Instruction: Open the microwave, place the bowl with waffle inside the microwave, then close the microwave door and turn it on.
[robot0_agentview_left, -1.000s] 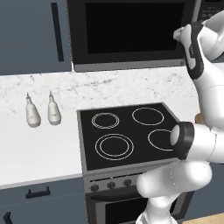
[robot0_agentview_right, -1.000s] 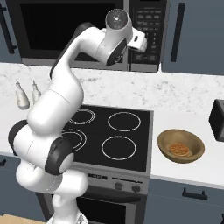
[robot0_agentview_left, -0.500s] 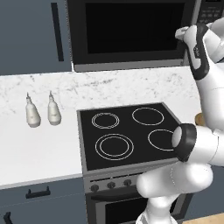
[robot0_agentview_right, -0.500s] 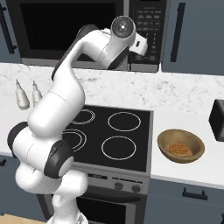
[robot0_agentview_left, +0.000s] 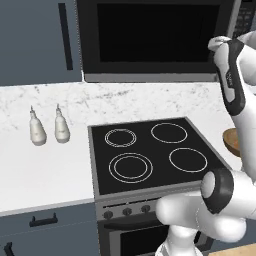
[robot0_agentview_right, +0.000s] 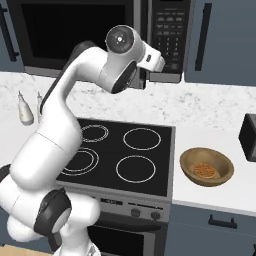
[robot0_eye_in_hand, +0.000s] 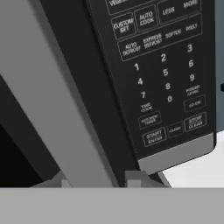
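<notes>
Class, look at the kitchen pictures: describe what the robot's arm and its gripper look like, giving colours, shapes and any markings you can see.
The arm is glossy white, built of rounded, tube-like links with dark grey bands and round dark caps at the joints. No cables show, but there is small white lettering on a dark band of the upper arm. The gripper ends in two small blocky grey finger tips.
</notes>
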